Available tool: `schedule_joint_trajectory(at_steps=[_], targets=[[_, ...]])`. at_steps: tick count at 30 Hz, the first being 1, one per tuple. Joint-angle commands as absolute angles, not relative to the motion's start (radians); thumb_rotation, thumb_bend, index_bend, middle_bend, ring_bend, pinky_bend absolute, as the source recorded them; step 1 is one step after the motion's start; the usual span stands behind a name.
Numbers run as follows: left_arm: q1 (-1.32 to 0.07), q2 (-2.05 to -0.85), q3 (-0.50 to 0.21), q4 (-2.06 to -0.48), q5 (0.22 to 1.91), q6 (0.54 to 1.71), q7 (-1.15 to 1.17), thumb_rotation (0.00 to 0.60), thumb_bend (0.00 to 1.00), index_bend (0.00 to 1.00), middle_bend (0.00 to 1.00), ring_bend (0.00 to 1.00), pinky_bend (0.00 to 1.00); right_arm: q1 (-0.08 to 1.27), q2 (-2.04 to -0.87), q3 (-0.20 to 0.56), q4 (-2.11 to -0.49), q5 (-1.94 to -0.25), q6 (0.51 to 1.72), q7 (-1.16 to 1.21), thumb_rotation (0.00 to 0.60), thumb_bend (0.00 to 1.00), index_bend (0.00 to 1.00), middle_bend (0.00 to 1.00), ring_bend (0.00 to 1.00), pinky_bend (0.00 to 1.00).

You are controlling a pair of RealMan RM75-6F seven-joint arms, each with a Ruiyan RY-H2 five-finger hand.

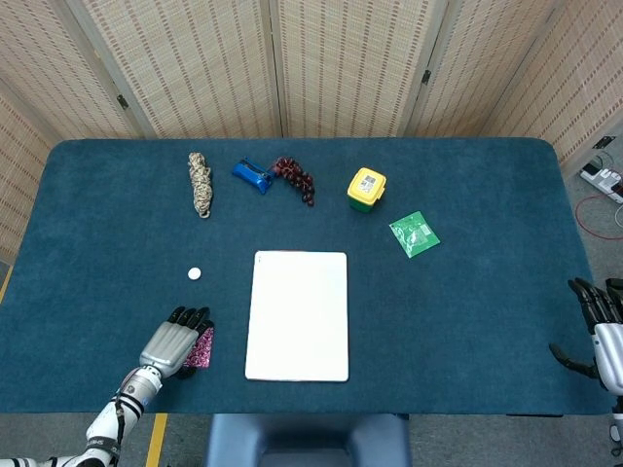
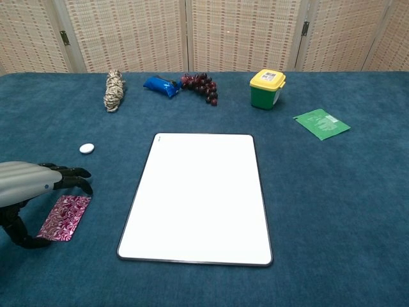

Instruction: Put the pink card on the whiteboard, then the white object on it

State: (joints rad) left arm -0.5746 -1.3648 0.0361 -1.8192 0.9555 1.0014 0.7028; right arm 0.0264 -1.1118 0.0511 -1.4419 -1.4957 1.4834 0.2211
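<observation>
One pink card (image 2: 64, 216), one whiteboard (image 2: 199, 197), one white object (image 2: 87, 148) lie apart.

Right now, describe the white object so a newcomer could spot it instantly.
Start at the whiteboard in the middle of the blue table. Look to its left, toward the robot's left hand and the pink card. The white object lies just beyond them: a small, plain white oval pebble shape, alone on the cloth, unlike the flat patterned card.
</observation>
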Motion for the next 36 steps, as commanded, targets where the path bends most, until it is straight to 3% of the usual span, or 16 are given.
schedule_joint_trajectory(at_steps=[1, 26, 36], targets=[[-0.576, -1.367, 0.040, -1.817, 0.953, 1.006, 0.700, 0.600, 0.29, 0.19, 0.00, 0.00, 0.00, 0.027, -1.111, 0.051, -1.443, -1.497, 1.484, 0.221, 0.600, 0.23, 0.04, 0.10, 0.10, 0.00], [-0.574, -1.367, 0.052, -1.805, 0.990, 1.058, 0.660, 0.600, 0.30, 0.25, 0.00, 0.00, 0.00, 0.020, -1.110, 0.050, -1.450, -1.496, 1.491, 0.213, 0.600, 0.23, 0.04, 0.10, 0.10, 0.00], [-0.654, -1.347, -0.011, -1.849, 1.059, 1.039, 0.701, 0.600, 0.30, 0.25, 0.00, 0.00, 0.00, 0.018, -1.096, 0.052, -1.463, -1.497, 1.496, 0.209, 0.600, 0.23, 0.04, 0.10, 0.10, 0.00]])
